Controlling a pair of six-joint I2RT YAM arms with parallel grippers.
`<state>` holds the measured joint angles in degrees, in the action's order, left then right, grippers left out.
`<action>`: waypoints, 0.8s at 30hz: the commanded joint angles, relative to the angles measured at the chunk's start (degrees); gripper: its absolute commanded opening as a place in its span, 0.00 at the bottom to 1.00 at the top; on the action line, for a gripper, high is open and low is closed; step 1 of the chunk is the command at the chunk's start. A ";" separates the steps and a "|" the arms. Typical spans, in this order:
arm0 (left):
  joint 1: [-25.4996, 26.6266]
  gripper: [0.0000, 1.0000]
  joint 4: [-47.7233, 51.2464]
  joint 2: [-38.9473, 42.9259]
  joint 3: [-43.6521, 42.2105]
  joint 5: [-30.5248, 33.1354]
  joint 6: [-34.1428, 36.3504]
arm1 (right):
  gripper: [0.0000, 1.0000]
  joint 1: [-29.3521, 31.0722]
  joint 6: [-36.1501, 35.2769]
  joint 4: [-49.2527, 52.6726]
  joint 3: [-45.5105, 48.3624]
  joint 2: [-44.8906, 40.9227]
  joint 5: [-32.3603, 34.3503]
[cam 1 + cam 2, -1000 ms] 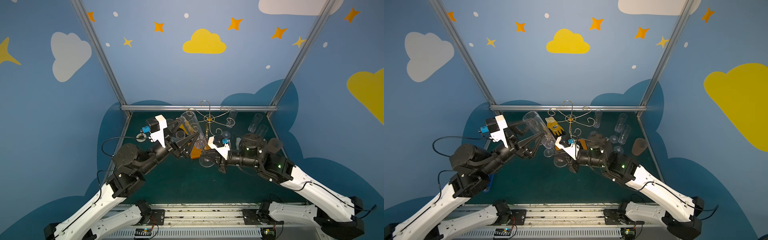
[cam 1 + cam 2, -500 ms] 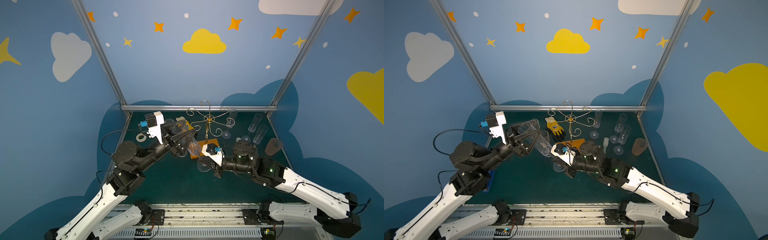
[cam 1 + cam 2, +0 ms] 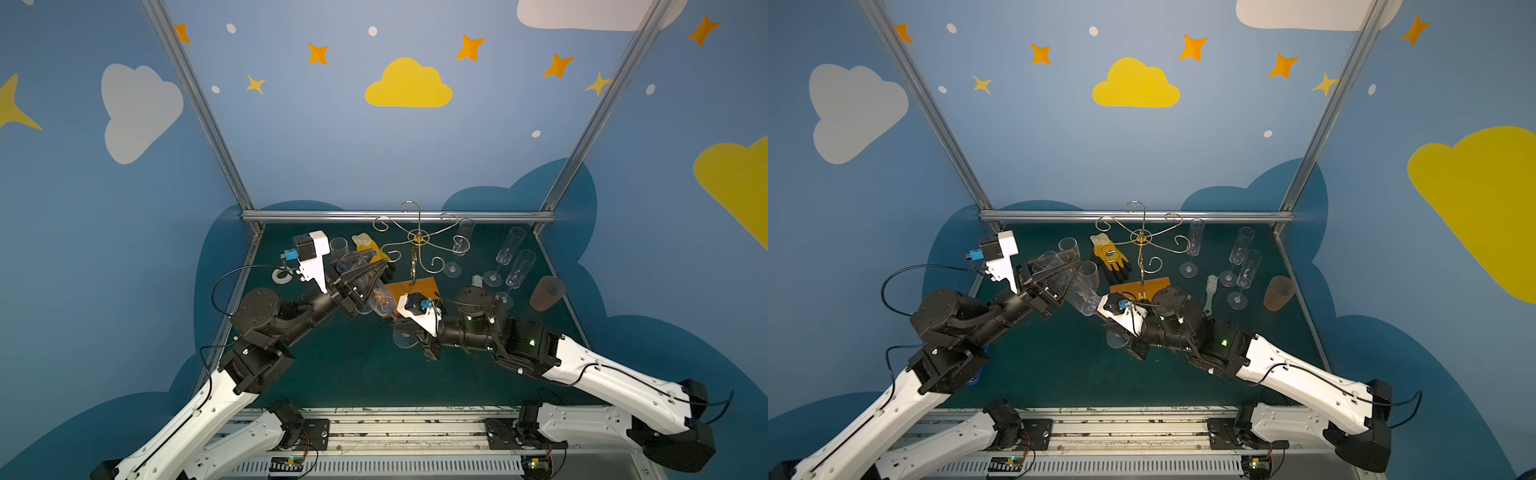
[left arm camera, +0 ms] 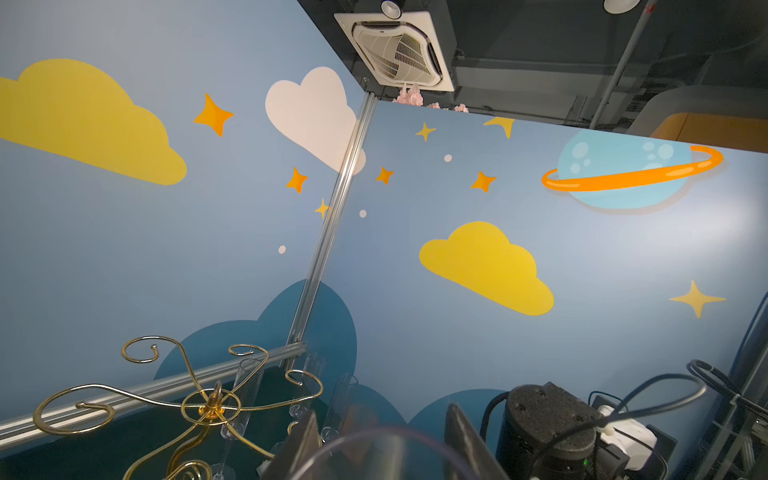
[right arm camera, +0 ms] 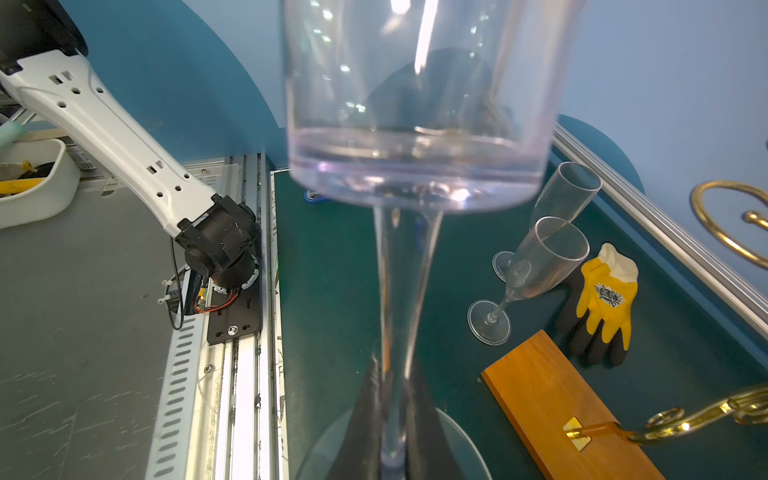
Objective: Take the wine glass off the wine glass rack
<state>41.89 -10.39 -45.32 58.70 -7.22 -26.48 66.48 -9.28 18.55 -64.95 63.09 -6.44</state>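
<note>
wine glass [image 5: 415,104] axis: tilted, bowl towards your left gripper [image 4: 380,417], foot by your right gripper [image 5: 390,374]
right gripper: pinching the stem
left gripper: fingers [image 4: 303,440] flank the bowl; contact unclear

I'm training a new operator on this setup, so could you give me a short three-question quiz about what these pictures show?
1. True or false: the right gripper is shut on the stem of the wine glass.
2. What lies beside the rack's wooden base? A) a red sponge B) a yellow and black glove C) a blue plate
3. How many tall thin glasses stand between the rack and the brown cup?
Key: 1 true; 2 B; 3 three.
</note>
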 commanded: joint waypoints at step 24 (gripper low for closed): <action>0.14 0.32 9.36 11.54 -12.28 12.61 16.45 | 0.89 0.60 -3.88 -6.27 1.64 -14.09 16.28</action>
<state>41.95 -1.74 -34.63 48.86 0.32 -14.68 67.22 -12.12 14.92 -64.25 51.86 5.26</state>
